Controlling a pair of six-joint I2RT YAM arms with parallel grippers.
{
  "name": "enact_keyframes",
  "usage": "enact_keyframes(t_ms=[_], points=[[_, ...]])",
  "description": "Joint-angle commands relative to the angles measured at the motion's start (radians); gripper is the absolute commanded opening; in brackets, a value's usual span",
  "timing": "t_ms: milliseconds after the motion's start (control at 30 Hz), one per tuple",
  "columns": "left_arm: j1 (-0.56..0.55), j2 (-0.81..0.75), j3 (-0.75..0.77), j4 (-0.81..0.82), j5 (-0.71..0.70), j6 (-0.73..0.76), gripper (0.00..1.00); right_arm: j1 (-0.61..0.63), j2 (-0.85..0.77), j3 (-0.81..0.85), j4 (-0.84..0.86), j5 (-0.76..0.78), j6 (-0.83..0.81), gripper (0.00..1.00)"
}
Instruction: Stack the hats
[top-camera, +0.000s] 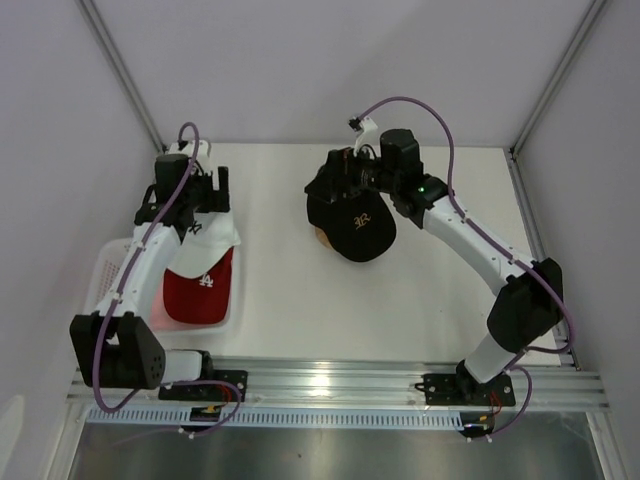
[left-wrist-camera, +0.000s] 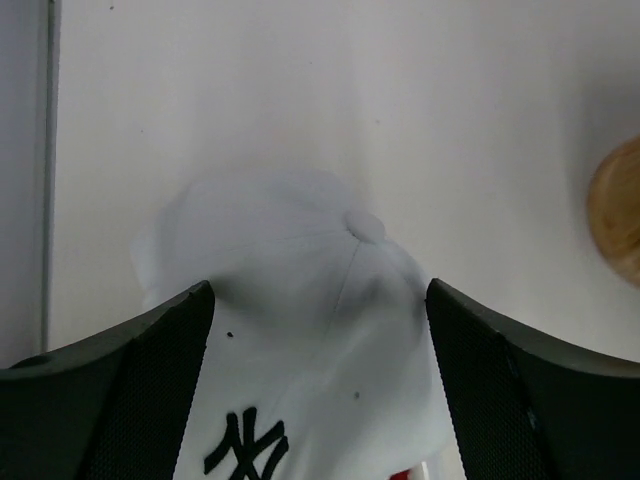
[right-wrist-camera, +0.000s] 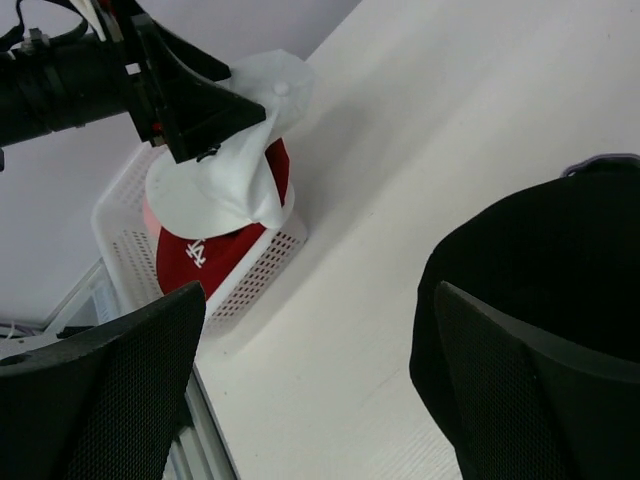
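Note:
A white cap with a black NY logo (top-camera: 218, 238) lies over a red cap with a white logo (top-camera: 200, 290) in the white mesh basket (top-camera: 105, 270). My left gripper (top-camera: 192, 205) is open, and its fingers straddle the white cap's crown (left-wrist-camera: 300, 250) and touch the fabric on both sides. A black cap with a gold logo (top-camera: 355, 225) sits on the wooden stand (top-camera: 322, 236) at mid table. My right gripper (top-camera: 340, 178) is open at its far edge; the black cap (right-wrist-camera: 560, 260) lies beside its right finger. No lavender cap shows.
The basket (right-wrist-camera: 120, 240) stands at the table's left edge, with a pink edge (top-camera: 160, 318) under the red cap (right-wrist-camera: 215, 255). The stand's rim shows in the left wrist view (left-wrist-camera: 620, 210). Enclosure walls ring the table, and a metal rail (top-camera: 330, 380) runs along the near edge.

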Motion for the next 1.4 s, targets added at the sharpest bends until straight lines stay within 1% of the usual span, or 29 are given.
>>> enact_keyframes(t_ms=[0, 100, 133, 200, 233, 267, 300, 333, 367, 400, 433, 467, 500, 533, 567, 600, 633, 667, 700, 733, 767, 900, 933, 967, 1000, 1067, 1200, 1333, 1367], points=[[0.013, 0.024, 0.061, 0.007, 0.105, 0.255, 0.87, -0.005, -0.087, -0.013, 0.048, 0.015, -0.043, 0.99], [0.060, 0.016, 0.059, 0.053, 0.145, 0.303, 0.88, -0.016, -0.103, -0.013, 0.046, 0.027, -0.077, 0.99], [0.083, 0.010, 0.059, 0.061, 0.227, 0.320, 0.88, -0.019, -0.103, -0.004, 0.039, 0.026, -0.086, 0.99], [0.109, -0.004, 0.073, 0.050, 0.312, 0.385, 0.89, -0.031, -0.110, -0.001, 0.014, 0.039, -0.112, 0.99], [0.134, -0.005, 0.082, 0.035, 0.397, 0.439, 0.89, -0.035, -0.113, -0.001, 0.010, 0.058, -0.120, 1.00], [0.148, -0.005, 0.117, 0.015, 0.441, 0.470, 0.89, -0.040, -0.116, 0.001, 0.000, 0.065, -0.127, 0.99], [0.161, -0.005, 0.130, -0.040, 0.491, 0.503, 0.89, -0.054, -0.121, 0.002, -0.003, 0.070, -0.135, 0.99], [0.196, -0.001, 0.140, -0.069, 0.544, 0.539, 0.89, -0.060, -0.120, 0.007, -0.007, 0.073, -0.141, 1.00], [0.217, -0.001, 0.157, -0.095, 0.666, 0.629, 0.89, -0.072, -0.120, 0.016, -0.013, 0.073, -0.143, 0.99], [0.252, -0.001, 0.156, -0.114, 0.718, 0.675, 0.88, -0.092, -0.115, 0.021, -0.014, 0.070, -0.141, 1.00], [0.266, 0.002, 0.148, -0.134, 0.763, 0.759, 0.88, -0.104, -0.115, 0.025, -0.015, 0.058, -0.140, 0.99], [0.278, 0.007, 0.145, -0.135, 0.814, 0.787, 0.88, -0.115, -0.113, 0.027, -0.014, 0.050, -0.137, 0.99], [0.289, 0.013, 0.148, -0.143, 0.826, 0.815, 0.88, -0.127, -0.110, 0.032, -0.014, 0.044, -0.130, 0.99], [0.310, 0.036, 0.165, -0.198, 0.849, 0.891, 0.87, -0.149, -0.107, 0.033, -0.015, 0.029, -0.124, 0.99], [0.322, 0.053, 0.179, -0.242, 0.902, 0.937, 0.87, -0.160, -0.106, 0.035, -0.026, 0.024, -0.123, 0.99], [0.330, 0.071, 0.221, -0.299, 0.926, 0.996, 0.86, -0.169, -0.104, 0.039, -0.033, 0.025, -0.123, 0.99], [0.344, 0.091, 0.237, -0.356, 0.938, 1.092, 0.84, -0.184, -0.109, 0.039, -0.043, 0.032, -0.124, 0.99], [0.347, 0.135, 0.252, -0.435, 0.944, 1.116, 0.83, -0.192, -0.112, 0.036, -0.056, 0.036, -0.127, 1.00], [0.350, 0.156, 0.269, -0.457, 0.940, 1.126, 0.82, -0.198, -0.115, 0.036, -0.066, 0.045, -0.129, 0.99], [0.358, 0.174, 0.288, -0.485, 0.940, 1.181, 0.78, -0.206, -0.124, 0.038, -0.078, 0.064, -0.132, 0.99], [0.362, 0.191, 0.292, -0.514, 0.937, 1.191, 0.78, -0.207, -0.130, 0.038, -0.102, 0.070, -0.143, 0.99], [0.384, 0.258, 0.331, -0.537, 0.929, 1.238, 0.77, -0.210, -0.167, 0.030, -0.142, 0.117, -0.155, 0.99], [0.387, 0.277, 0.346, -0.571, 0.931, 1.295, 0.76, -0.210, -0.173, 0.030, -0.147, 0.130, -0.156, 0.99], [0.390, 0.297, 0.408, -0.600, 0.925, 1.309, 0.76, -0.210, -0.182, 0.032, -0.152, 0.139, -0.155, 0.99], [0.396, 0.339, 0.427, -0.652, 0.917, 1.323, 0.76, -0.210, -0.186, 0.036, -0.156, 0.147, -0.143, 0.99], [0.401, 0.372, 0.491, -0.686, 0.905, 1.355, 0.76, -0.213, -0.190, 0.061, -0.173, 0.144, -0.133, 0.99], [0.404, 0.407, 0.512, -0.683, 0.926, 1.375, 0.77, -0.213, -0.230, 0.059, -0.162, 0.130, -0.132, 0.99], [0.401, 0.493, 0.571, -0.746, 0.923, 1.384, 0.78, -0.213, -0.247, 0.052, -0.168, 0.148, -0.132, 0.99], [0.396, 0.501, 0.559, -0.756, 0.918, 1.389, 0.78, -0.215, -0.247, 0.061, -0.170, 0.145, -0.130, 0.99]])
